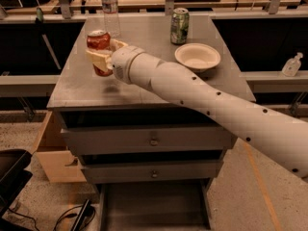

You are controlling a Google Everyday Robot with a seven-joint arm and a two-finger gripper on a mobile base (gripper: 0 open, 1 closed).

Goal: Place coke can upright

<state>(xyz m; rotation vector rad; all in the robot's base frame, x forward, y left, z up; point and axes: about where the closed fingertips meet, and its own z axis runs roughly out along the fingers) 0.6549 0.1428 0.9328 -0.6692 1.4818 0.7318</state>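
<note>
Right now: your gripper is holding the coke can upright at the bench's left side

Your gripper is sitting over the left part of the bench, near its left edge. The jaws are closing around the middle of the coke can, one pale finger wrapping the front and the other showing behind the can. They are open only as far as the can's width. The coke can is standing upright in that grip, silver top facing up. Its base is sitting at or just above the bench top; you cannot tell from this view whether it is touching.

Your white arm is reaching in from the lower right, crossing the front of the bench on a diagonal. A clear bottle is standing just behind the coke can, towards the back edge. A green can is standing upright further right at the back, well apart from the gripper. A white bowl is resting in front of the green can, close beside the arm. Two drawers are showing shut below the bench top.
</note>
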